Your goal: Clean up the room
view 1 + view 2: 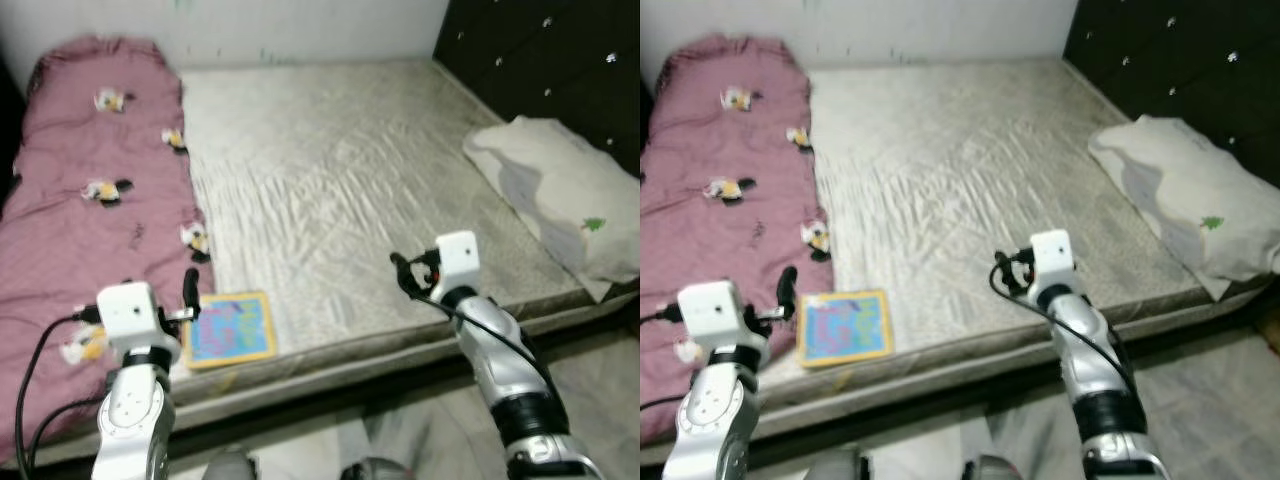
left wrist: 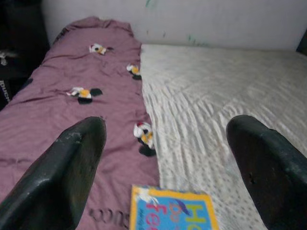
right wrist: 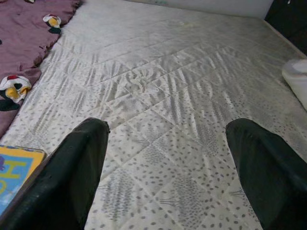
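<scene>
Bed (image 1: 330, 180): one. Purple blanket (image 1: 90, 210): one. Picture book (image 1: 232, 328): one. Pillow (image 1: 555, 195): one. Robot hands: two, left hand (image 1: 190, 300), right hand (image 1: 405, 272).

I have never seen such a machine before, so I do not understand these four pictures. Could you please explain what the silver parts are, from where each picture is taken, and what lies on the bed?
It is a walking humanoid robot standing at the side of a bed. The two upper pictures come from a stereo camera on its head, looking down. The silver parts are its arms. Each ends in a tool with two black fingers: the left tool and the right tool. The two lower pictures come from cameras on the wrists, looking out between those fingers. Both tools are open and hold nothing.

On the grey quilted mattress a pink blanket with small cartoon figures covers the robot's left side. A colourful children's book lies near the front edge, beside the blanket. A pale pillow rests on the right, by the dark headboard.
</scene>
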You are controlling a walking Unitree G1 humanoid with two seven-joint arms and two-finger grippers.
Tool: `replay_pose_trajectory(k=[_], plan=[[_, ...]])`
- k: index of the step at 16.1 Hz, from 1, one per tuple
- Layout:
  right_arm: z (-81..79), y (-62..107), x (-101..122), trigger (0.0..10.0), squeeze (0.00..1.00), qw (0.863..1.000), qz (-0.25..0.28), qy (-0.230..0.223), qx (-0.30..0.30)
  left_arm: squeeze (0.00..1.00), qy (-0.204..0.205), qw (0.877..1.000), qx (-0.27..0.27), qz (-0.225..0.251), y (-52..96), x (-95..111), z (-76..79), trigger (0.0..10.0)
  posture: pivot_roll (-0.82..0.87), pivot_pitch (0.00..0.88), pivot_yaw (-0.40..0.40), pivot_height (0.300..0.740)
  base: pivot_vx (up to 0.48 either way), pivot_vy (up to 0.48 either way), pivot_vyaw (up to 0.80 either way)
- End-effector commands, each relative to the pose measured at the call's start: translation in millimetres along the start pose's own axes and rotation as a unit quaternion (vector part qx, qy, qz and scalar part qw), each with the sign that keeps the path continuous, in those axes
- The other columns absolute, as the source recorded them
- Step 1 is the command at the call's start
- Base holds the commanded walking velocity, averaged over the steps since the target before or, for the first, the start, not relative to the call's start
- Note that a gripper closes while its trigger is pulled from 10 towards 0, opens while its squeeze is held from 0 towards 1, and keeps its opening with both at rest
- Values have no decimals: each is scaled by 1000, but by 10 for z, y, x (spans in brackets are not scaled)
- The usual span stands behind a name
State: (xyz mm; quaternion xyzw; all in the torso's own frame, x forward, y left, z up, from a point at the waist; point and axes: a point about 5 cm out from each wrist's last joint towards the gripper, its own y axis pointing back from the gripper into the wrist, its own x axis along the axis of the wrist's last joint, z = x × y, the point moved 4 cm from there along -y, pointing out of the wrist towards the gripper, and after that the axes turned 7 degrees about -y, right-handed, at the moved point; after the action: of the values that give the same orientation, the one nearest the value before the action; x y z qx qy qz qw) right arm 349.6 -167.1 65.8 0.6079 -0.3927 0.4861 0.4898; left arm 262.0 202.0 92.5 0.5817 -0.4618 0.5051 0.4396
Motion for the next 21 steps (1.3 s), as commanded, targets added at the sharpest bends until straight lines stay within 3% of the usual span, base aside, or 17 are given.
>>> replay_pose_trajectory(k=[1,6,9,12,15,19,21], plan=[[-52,-29,79,10000,0,1000,12,3,9,0,-10,1000,9,-1,5,-3,-59,10000,18,51,-75,740,0,480,0],[-58,-30,83,10000,0,1000,14,4,11,0,-12,1000,10,1,-1,9,-64,10000,18,52,-75,740,0,480,0],[-62,-33,89,10000,0,1000,15,13,17,0,-10,1000,20,19,-23,126,-107,10000,20,43,-86,740,0,476,0],[-53,-12,77,10000,0,1000,14,5,10,0,-6,999,39,18,46,107,-182,10000,25,48,-73,740,0,0,0],[-105,10,105,10000,0,999,30,4,19,0,-10,1000,18,11,83,66,-178,10000,9,55,-37,740,0,0,165],[-168,36,59,10000,0,1000,26,-2,18,0,-9,1000,2,16,68,114,-96,10000,14,93,-46,740,0,0,439],[-131,117,99,10000,0,999,44,-13,-1,0,-17,1000,8,7,160,68,-132,10000,22,102,-46,740,0,0,0]])
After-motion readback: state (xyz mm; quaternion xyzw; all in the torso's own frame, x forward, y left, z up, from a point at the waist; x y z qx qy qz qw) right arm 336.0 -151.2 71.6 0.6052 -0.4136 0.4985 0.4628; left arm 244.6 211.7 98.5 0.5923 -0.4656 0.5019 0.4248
